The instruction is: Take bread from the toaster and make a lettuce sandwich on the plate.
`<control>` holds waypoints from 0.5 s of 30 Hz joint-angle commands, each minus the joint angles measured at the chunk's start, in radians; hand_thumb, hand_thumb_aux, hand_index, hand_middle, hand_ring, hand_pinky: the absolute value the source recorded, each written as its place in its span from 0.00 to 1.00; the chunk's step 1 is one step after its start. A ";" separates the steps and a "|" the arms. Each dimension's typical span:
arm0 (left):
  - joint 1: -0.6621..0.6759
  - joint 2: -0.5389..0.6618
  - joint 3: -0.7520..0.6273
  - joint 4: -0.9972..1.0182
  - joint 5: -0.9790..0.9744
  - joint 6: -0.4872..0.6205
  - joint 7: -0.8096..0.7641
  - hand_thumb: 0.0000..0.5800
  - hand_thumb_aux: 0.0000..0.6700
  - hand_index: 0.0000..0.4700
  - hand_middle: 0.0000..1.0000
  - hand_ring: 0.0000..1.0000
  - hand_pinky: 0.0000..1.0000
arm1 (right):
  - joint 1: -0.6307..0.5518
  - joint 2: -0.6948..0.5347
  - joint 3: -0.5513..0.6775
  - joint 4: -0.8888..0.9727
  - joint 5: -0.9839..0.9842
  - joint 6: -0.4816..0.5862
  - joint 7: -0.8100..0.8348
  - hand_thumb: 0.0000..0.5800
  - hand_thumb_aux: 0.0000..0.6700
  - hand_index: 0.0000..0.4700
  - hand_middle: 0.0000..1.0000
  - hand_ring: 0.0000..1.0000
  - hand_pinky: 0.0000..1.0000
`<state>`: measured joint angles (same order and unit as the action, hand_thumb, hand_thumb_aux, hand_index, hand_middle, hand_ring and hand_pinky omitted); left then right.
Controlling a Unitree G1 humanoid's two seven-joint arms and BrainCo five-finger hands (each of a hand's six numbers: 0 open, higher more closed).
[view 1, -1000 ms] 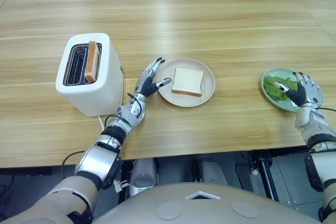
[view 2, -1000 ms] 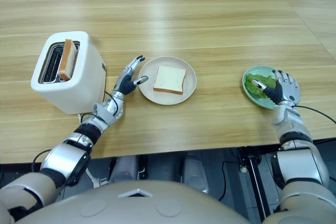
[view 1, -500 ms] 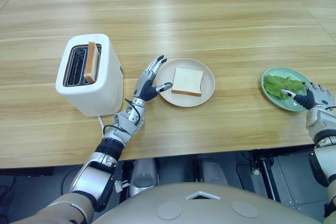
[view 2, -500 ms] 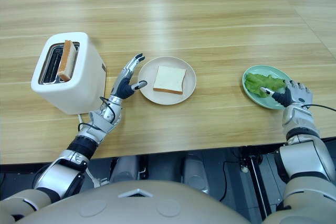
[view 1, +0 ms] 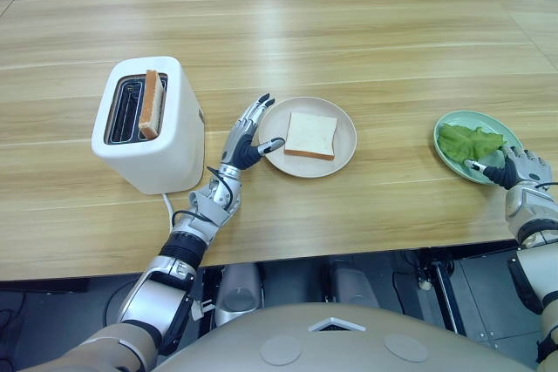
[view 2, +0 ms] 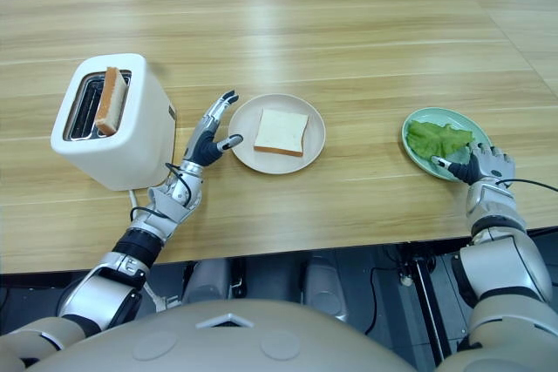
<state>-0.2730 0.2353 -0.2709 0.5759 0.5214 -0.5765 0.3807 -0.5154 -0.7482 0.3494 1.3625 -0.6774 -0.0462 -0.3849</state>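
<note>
Splaying open beside the round plate (view 1: pixel 345 151) (square bread (view 1: pixel 311 135) atop), the left robot hand (view 1: pixel 243 139) seems empty.

the toaster (view 1: pixel 166 156) hides most of its bread slice (view 1: pixel 152 104), the right robot hand (view 1: pixel 523 169) covers the green plate (view 1: pixel 450 161)'s near rim.

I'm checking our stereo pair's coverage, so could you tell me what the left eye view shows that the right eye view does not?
Left eye view: more table left of the toaster. Right eye view: more table right of the green plate. Both: one bread slice standing in the toaster, a second slice on the beige plate, lettuce on the green plate, the left hand open beside the beige plate, the right hand at the green plate's near rim.
</note>
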 commanded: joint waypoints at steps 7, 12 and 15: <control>-0.006 -0.015 -0.004 0.015 0.001 0.000 -0.012 0.00 0.00 0.00 0.00 0.00 0.00 | -0.028 0.011 0.042 0.008 -0.029 0.011 -0.077 1.00 1.00 0.98 0.00 0.00 0.00; -0.008 -0.020 -0.004 0.020 0.001 -0.003 -0.013 0.00 0.00 0.00 0.00 0.00 0.00 | -0.040 0.012 0.048 0.008 -0.035 0.011 -0.117 1.00 1.00 0.98 0.00 0.00 0.00; -0.005 -0.020 -0.003 0.018 0.001 -0.006 -0.011 0.00 0.00 0.00 0.00 0.00 0.00 | -0.047 0.007 0.044 0.005 -0.031 0.009 -0.152 1.00 1.00 0.98 0.00 0.00 0.00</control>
<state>-0.2757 0.2160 -0.2711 0.5789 0.5215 -0.5818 0.3799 -0.5525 -0.7419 0.3880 1.3630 -0.7069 -0.0417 -0.5184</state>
